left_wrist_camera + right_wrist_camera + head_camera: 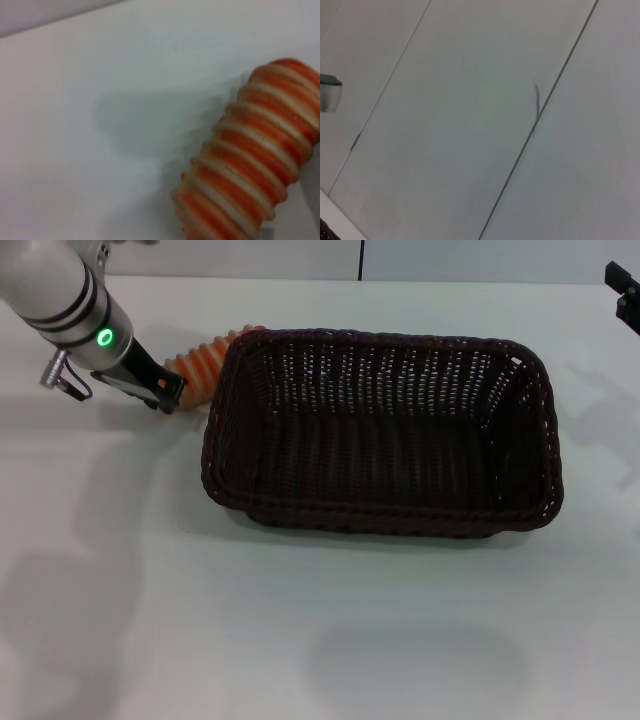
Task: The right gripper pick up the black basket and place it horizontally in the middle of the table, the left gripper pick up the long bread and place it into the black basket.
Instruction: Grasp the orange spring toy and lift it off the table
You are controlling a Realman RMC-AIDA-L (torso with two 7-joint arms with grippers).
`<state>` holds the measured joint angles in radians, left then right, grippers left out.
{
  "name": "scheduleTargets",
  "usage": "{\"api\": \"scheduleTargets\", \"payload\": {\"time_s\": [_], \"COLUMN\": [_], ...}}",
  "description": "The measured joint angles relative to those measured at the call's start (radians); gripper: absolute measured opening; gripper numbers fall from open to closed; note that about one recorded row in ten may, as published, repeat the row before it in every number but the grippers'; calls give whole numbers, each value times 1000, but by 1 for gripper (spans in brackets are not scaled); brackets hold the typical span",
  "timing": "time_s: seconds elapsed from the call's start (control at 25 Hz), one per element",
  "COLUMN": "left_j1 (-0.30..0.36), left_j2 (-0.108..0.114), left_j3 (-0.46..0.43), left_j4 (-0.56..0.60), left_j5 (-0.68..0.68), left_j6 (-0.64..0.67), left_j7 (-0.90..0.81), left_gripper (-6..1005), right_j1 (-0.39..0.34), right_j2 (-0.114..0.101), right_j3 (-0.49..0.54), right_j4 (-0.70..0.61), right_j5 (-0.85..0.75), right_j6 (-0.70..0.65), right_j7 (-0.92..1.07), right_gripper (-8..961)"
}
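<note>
The black basket [380, 430] lies lengthwise in the middle of the white table [320, 640], and nothing is inside it. The long bread [205, 358], orange with cream ridges, slants beside the basket's far left corner; its far end meets the rim. My left gripper [165, 390], on the silver wrist with the green light, is closing its thin black fingers at the loaf's near end, not holding it. The left wrist view shows the long bread [250, 160] up close, with a shadow on the table beside it. Only a black part of my right gripper [625, 290] shows, at the far right edge, well away from the basket.
Wide bare tabletop lies in front of the basket and to its left. The right wrist view shows pale wall panels [470, 125], a strip of table edge and a dark sliver of basket [322, 234] in one corner.
</note>
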<state>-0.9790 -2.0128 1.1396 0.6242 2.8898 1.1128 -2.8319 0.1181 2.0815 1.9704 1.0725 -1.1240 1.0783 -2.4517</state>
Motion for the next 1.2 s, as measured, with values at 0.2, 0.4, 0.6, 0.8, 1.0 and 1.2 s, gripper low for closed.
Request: {"api": "scheduleTargets", "payload": {"time_s": [0.2,0.4,0.6,0.8,1.0,1.2], "left_j1": [11,14,2,28,61,47], "left_j2": [-1,-8,-7,18,26,0], "left_j3": [51,158,296,226,202,177], "left_j4": [79,92,96,200,295,287], "left_j5": [1,0,2,2,1,0], "left_j6": [53,52,12,11,34,86], "left_j7": [-8,-1,5,32,106,209], "left_gripper": [194,165,321,476,789,813], "right_j1": [0,0,-3,-19,-36,-46], "right_j2": [0,0,0,1,3,3], "right_j3": [1,1,-9,-10,-10,-33], "right_j4": [2,4,13,38,61,91], "right_j5": [1,1,4,4,5,5], "right_j6": [0,1,2,1,-3,-55], "right_j7": [0,3,12,33,51,83], "right_gripper": [541,541,541,541,541,541]}}
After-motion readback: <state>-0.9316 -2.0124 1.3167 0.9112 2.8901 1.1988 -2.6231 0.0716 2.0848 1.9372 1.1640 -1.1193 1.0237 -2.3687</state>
